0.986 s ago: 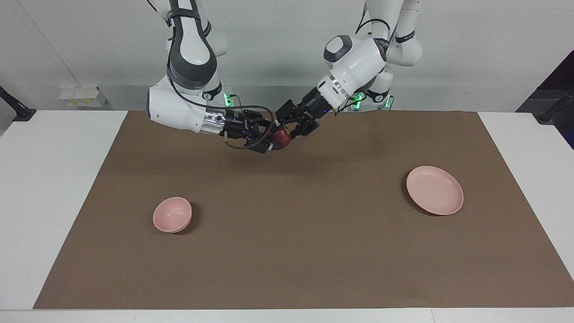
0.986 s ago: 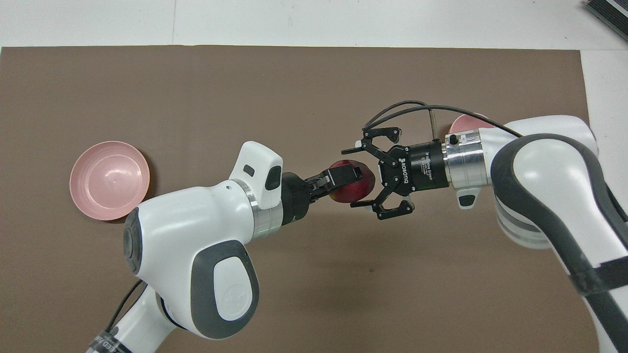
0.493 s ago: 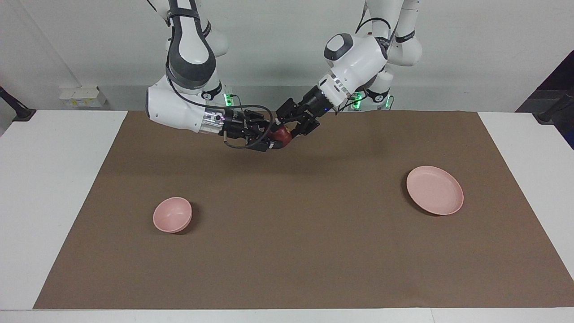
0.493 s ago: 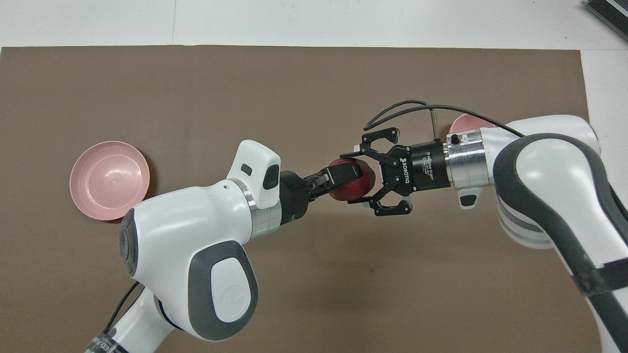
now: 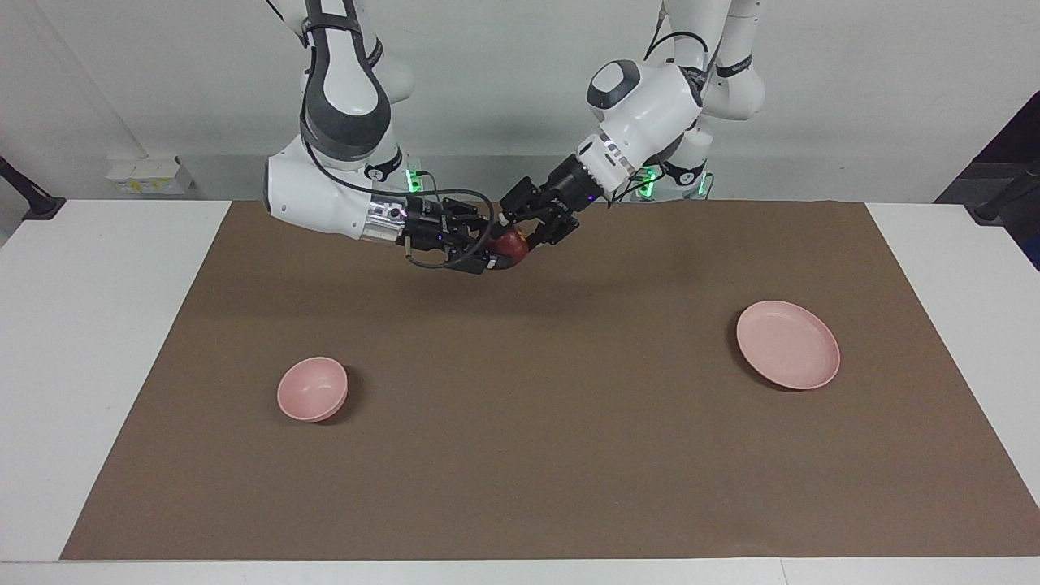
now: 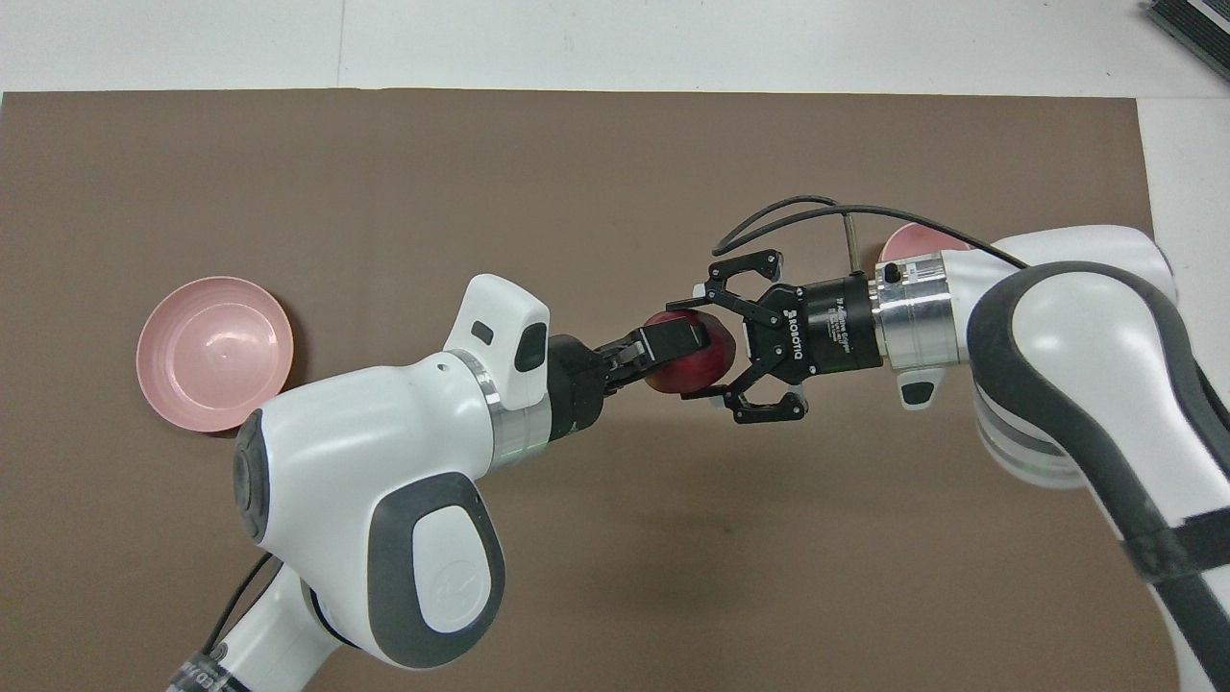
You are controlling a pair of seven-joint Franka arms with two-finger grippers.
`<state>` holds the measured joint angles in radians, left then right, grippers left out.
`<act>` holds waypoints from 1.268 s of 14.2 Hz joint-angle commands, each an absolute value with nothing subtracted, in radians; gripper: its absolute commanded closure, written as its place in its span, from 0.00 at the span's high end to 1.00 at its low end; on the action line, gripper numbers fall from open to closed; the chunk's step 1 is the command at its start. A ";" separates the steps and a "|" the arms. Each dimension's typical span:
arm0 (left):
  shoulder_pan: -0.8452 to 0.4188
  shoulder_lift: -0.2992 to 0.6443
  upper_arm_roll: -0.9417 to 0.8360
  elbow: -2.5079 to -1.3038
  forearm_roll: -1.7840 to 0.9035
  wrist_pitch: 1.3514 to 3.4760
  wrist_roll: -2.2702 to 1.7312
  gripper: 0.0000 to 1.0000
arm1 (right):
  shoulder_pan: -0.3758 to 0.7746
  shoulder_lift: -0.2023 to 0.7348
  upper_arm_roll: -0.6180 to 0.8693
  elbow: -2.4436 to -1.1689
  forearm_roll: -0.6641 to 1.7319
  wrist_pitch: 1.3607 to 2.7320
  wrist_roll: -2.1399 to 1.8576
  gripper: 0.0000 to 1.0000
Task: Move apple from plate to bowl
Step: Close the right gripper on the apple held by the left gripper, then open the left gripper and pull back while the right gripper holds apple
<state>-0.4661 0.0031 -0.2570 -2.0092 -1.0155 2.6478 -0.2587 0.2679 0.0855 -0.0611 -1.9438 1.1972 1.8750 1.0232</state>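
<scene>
Right, counter (image 5: 106,341) is white with a brown mat (image 5: 569,455) covering most of it

Both arms come in over the mat and meet in the air above its bare brown surface, wrists roughly level and pointed at each other

Plate (image 6: 213,353) sits at 9 o'clock on the mat in the overhead view, toward the left arm's end, nothing on it

Bowl (image 5: 312,388) sits at about 8 o'clock on the mat in the facing view, toward the right arm's end, nothing in it. From overhead only a sliver of its rim shows past the right wrist

Left end effector (image 6: 677,351) is pinching the apple (image 6: 700,373), one pad flat across the top of it

Right end effector (image 6: 701,352) has its fingers bracketing the same apple from the 3 o'clock side, tips pressed against the fruit as far as I can see

Apple is off the plate, not in the bowl, held up over the mat between the two
</scene>
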 commanded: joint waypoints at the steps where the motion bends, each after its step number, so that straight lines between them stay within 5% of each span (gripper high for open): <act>1: -0.483 -0.011 -0.253 -1.997 -0.983 2.660 -0.271 1.00 | 0.262 0.081 -0.060 -1.951 1.218 1.879 0.996 0.00; 9: -0.415 -0.038 -0.244 -2.040 -0.866 2.512 -0.264 1.00 | 0.227 0.100 -0.066 -1.905 1.044 1.887 0.994 0.00; 13: -0.275 -0.067 -0.242 -2.029 -0.578 2.138 -0.264 1.00 | 0.164 0.104 -0.069 -1.853 0.778 1.879 0.953 0.00; 18: -0.128 -0.075 -0.241 -2.008 -0.148 1.982 -0.198 1.00 | 0.075 0.121 -0.071 -1.845 0.544 1.932 0.792 0.00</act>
<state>-0.1852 -0.0531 -0.2329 -2.0097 -0.2474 2.0223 -0.2463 0.1055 0.1008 -0.0770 -1.8687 0.6339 1.8991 0.8398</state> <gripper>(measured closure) 0.000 0.198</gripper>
